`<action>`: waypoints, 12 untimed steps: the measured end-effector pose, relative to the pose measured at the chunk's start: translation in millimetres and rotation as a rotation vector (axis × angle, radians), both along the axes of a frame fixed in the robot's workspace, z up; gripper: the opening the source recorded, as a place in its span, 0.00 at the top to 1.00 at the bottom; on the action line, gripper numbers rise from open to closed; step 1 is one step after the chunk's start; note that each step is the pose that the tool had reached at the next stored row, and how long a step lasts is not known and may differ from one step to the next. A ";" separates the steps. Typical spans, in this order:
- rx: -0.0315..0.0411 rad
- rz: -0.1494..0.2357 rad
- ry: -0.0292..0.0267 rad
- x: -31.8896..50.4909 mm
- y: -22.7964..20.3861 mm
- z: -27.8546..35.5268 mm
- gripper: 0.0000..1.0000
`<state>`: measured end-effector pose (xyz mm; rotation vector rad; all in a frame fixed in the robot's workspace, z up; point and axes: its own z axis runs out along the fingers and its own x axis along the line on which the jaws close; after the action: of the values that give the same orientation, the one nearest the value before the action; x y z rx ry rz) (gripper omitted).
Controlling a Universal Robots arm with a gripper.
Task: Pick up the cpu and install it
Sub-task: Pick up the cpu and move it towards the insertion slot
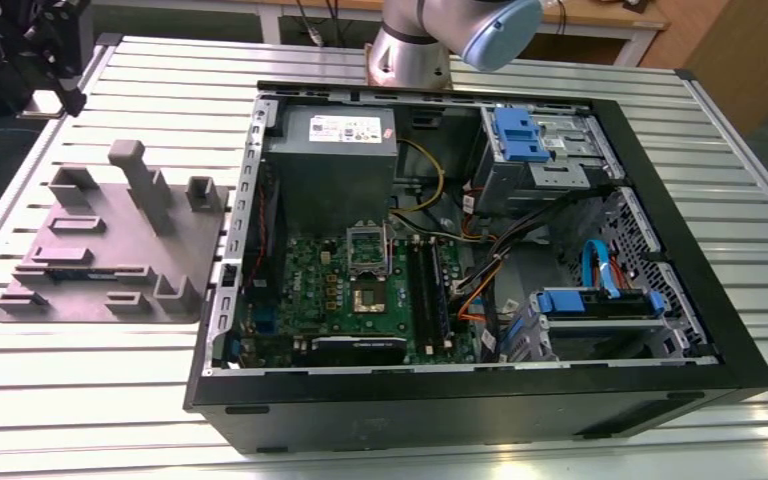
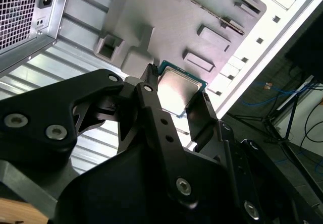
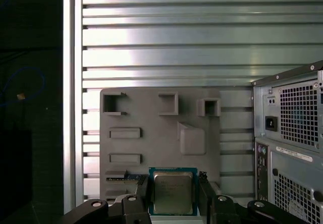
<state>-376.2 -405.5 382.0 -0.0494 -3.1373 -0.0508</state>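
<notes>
The cpu [image 3: 172, 192] is a small square chip with a silver-grey metal top and a thin green rim. My gripper [image 3: 174, 196] is shut on it, one black finger [image 3: 143, 196] against each of two opposite edges. In the second wrist view the cpu [image 2: 177, 89] sits between the same fingers [image 2: 201, 110], held in the air well above the grey moulded tray [image 2: 166, 22]. In the exterior view the open cpu socket [image 1: 367, 292] lies on the green motherboard [image 1: 344, 300] inside the computer case [image 1: 491, 400].
The grey tray [image 1: 104, 250] with upright posts lies on the slatted metal table [image 1: 91, 400], to the exterior view's left of the case. The arm's base [image 1: 411, 55] stands behind the case. The case's rear panel [image 3: 292, 133] lies beside the tray [image 3: 151, 118].
</notes>
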 end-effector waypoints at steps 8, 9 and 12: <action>-0.0001 0.000 0.0001 1.5 0.0 0.0 0.53; 0.0000 0.000 0.0000 1.8 0.0 0.0 0.53; 0.0000 0.000 0.0000 4.8 0.0 0.0 0.53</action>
<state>-371.5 -405.6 382.0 -0.0493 -3.1373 -0.0507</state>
